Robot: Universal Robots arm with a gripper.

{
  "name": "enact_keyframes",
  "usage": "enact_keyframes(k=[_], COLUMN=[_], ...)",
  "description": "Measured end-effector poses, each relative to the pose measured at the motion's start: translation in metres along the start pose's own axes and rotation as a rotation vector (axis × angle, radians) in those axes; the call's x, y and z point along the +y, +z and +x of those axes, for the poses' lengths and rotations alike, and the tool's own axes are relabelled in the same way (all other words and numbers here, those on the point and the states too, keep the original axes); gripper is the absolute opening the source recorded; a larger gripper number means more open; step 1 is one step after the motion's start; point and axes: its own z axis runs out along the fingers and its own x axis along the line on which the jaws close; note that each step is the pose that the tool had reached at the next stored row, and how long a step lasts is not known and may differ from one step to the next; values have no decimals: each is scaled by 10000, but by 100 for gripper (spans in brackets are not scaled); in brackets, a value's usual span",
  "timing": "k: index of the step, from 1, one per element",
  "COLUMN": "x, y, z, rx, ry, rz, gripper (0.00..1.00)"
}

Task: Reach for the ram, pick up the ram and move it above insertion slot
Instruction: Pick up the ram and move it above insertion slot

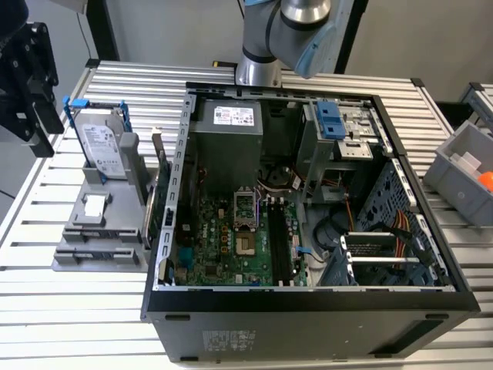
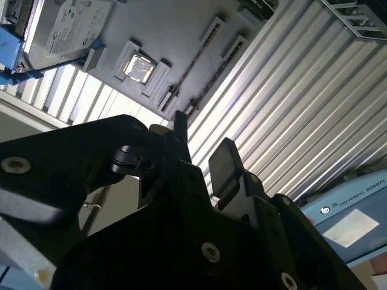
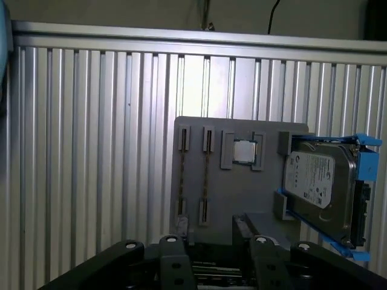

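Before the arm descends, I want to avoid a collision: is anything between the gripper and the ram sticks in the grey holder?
Nothing visible does. In the first wrist view the ram sticks stand bare in the grey holder, the open gripper apart from them; the hard drive stands off to one side.

A ribbed metal desk (image 1: 115, 92) is carrying everything, its slats running from the exterior view's left to its right. An open computer case (image 1: 308, 312) is lying on its side on the desk, taking up the middle and much of the exterior view's right. A grey holder plate (image 1: 85, 250) is lying flat on the slats just beside the case, on the exterior view's left. A grey bin (image 1: 462, 166) is sitting near the desk's edge on the exterior view's right, apart from the case. In the first wrist view, bare slats of the desk (image 3: 91, 151) are showing around the holder plate (image 3: 242, 193).
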Motion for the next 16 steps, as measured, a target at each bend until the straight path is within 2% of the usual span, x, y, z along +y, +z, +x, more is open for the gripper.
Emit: enact_keyframes(k=[4, 5, 6, 9, 10, 12, 14, 16], x=[0, 0, 0, 0, -1, -1, -5, -6], y=[30, 36, 38, 50, 58, 72, 85, 94], z=[0, 1, 1, 2, 3, 3, 6, 6], rx=[-4, -34, -129, -521, -570, -569, -563, -550], ry=[112, 116, 117, 114, 113, 116, 118, 121], rz=[-8, -7, -7, 15, 17, -10, -91, -118], gripper=[100, 100, 100, 100, 100, 100, 100, 100])
